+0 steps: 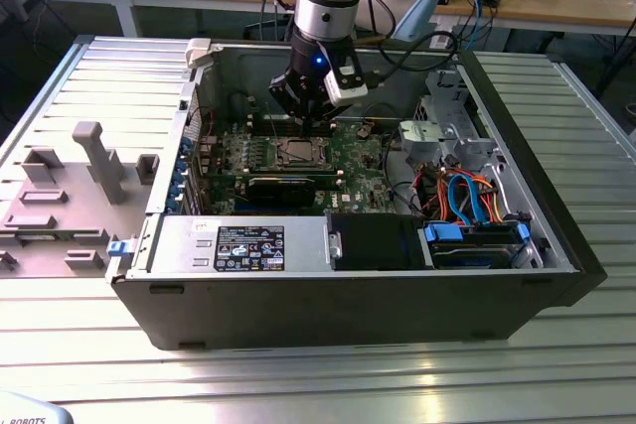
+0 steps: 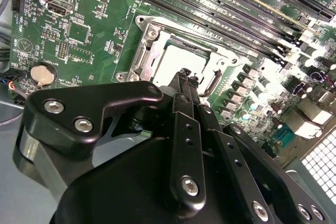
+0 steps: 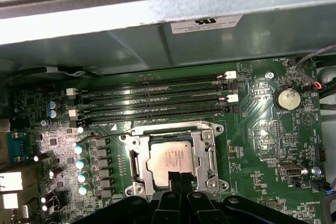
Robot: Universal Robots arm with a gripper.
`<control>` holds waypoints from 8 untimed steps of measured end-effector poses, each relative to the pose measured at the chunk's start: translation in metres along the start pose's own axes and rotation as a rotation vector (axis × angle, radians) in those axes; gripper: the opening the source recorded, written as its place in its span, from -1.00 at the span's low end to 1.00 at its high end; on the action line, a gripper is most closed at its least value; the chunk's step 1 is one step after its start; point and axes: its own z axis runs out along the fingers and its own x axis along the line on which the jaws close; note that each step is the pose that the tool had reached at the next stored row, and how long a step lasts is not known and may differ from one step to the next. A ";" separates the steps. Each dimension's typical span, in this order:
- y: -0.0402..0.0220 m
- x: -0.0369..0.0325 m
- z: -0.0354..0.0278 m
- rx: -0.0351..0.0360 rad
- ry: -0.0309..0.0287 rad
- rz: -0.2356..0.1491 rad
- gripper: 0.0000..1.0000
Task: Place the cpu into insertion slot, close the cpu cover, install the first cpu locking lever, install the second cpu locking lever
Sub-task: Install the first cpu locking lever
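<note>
We see our black gripper with its 2 fingers pressed together, holding nothing, just above the silvery-grey square cpu. It sits in the silver-rimmed insertion slot under the lowered thin silver cpu cover.

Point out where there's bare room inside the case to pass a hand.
Little room. The tool hangs over the cpu in its cpu cover. Memory slots crowd one side, capacitors another. Barest board lies between cover and coin battery.
</note>
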 end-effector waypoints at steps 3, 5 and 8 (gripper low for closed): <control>0.0000 0.0000 0.0000 0.0008 -0.0003 -0.011 -0.79; 0.0000 0.0000 0.0000 0.0020 -0.0007 -0.027 -0.79; 0.0000 0.0000 0.0000 0.0021 -0.0007 -0.029 -0.79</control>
